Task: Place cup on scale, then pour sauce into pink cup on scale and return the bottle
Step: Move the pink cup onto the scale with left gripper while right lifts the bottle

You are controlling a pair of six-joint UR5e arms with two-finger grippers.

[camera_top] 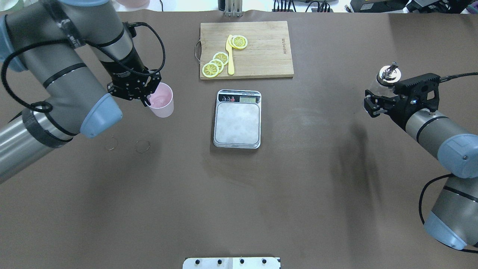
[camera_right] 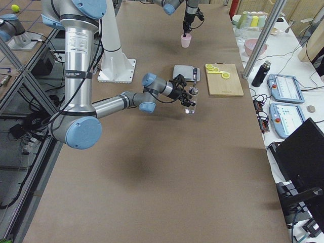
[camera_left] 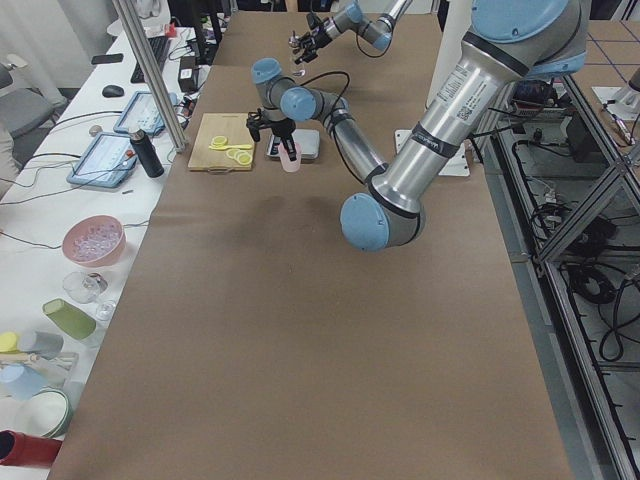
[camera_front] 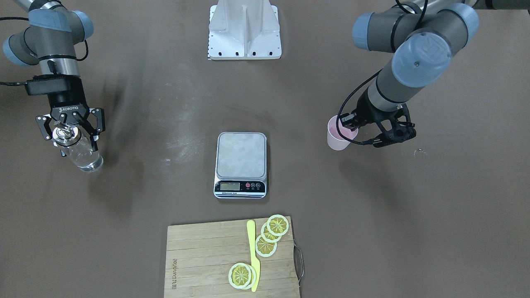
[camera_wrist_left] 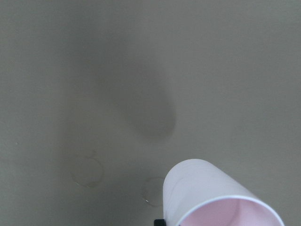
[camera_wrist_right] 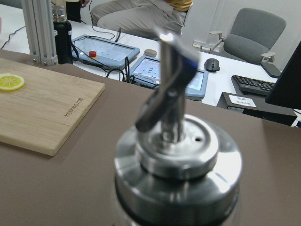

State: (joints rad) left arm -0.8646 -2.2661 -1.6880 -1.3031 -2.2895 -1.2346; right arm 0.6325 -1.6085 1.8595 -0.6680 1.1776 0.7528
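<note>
The pale pink cup (camera_top: 161, 100) hangs by its rim from my left gripper (camera_top: 147, 98), lifted off the table to the left of the scale (camera_top: 237, 123); the left wrist view shows the cup (camera_wrist_left: 211, 193) above bare tabletop. The scale's steel platform (camera_front: 241, 157) carries nothing. My right gripper (camera_front: 71, 131) is shut around the neck of the clear glass bottle (camera_front: 83, 155), which hangs tilted above the table far to the scale's right. Its silver pour-spout cap (camera_wrist_right: 178, 160) fills the right wrist view, and clear liquid shows in the bottle's base.
A wooden cutting board (camera_top: 261, 48) with lemon slices (camera_top: 216, 63) and a yellow knife (camera_top: 230, 56) lies just beyond the scale. Faint wet rings (camera_top: 142, 146) mark the table below the cup. The robot's base plate (camera_front: 244, 29) sits at the near edge.
</note>
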